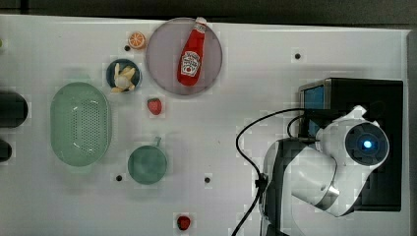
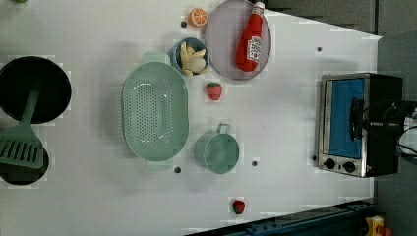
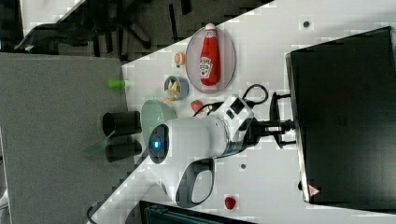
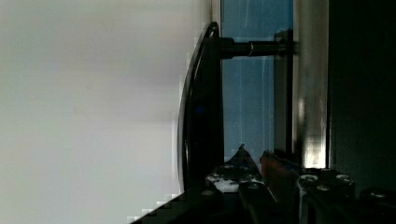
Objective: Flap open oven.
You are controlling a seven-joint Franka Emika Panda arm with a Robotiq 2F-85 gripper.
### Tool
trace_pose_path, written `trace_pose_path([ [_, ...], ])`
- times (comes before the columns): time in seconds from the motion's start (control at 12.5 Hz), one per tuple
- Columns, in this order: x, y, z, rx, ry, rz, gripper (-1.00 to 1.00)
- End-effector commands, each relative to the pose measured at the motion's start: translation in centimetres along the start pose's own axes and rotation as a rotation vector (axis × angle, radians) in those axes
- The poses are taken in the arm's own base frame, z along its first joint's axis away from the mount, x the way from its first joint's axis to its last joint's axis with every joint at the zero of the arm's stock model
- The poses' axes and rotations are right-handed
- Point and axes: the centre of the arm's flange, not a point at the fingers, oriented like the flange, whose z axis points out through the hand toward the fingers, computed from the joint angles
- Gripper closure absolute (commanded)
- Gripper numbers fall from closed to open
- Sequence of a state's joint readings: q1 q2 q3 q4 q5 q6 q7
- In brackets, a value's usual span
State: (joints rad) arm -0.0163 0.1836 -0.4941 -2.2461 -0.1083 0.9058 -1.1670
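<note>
Right view: the white arm point(image 3: 196, 140) reaches across the table point(image 3: 271, 46) toward the oven point(image 3: 345, 116), wrist pointing nearly straight down, with the black gripper point(image 3: 280, 127) at the oven's front edge.
Top view: the arm's white elbow and wrist housing, carrying a round dark cap with a blue light, hang over the oven point(image 1: 364, 93); a black cable loops from the arm across the white table.
Fingers: the wrist view shows the fingertips point(image 4: 233, 175) just beside the dark bar handle point(image 4: 201, 112), with a narrow gap between them; whether they clamp the handle cannot be told.
Oven place: at the left view's right, near the table edge, well apart from the dishes; black body, silver front frame, blue-tinted glass door point(image 2: 346, 118) shut flat against the frame, two black knobs point(image 2: 339, 165) on the frame beside the glass.
Oven markings: a small red triangle sticker point(image 3: 314, 190) on the black casing; its writing is too small to read.
Ketchup bottle point(image 1: 193, 55): lies on the grey plate point(image 1: 162, 59); its white label cannot be read.
Other things: green colander point(image 1: 80, 124), green cup point(image 1: 147, 164), strawberry point(image 1: 154, 105).
</note>
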Motion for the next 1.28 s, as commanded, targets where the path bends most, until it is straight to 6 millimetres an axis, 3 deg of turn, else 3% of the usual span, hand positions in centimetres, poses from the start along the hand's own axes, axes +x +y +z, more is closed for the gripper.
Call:
trace_pose_path([
  [0.08,1.9,-4.9,0.2,-0.054,-0.006,-0.079,0.65],
  [0.56,3.3,-13.8,4.0,-0.247,-0.081,-0.086,0.65],
  [0.96,2.4,-21.3,7.9,-0.442,-0.149,-0.002,0.65],
  [1.28,2.3,-26.4,11.4,-0.633,-0.107,0.014,0.65],
])
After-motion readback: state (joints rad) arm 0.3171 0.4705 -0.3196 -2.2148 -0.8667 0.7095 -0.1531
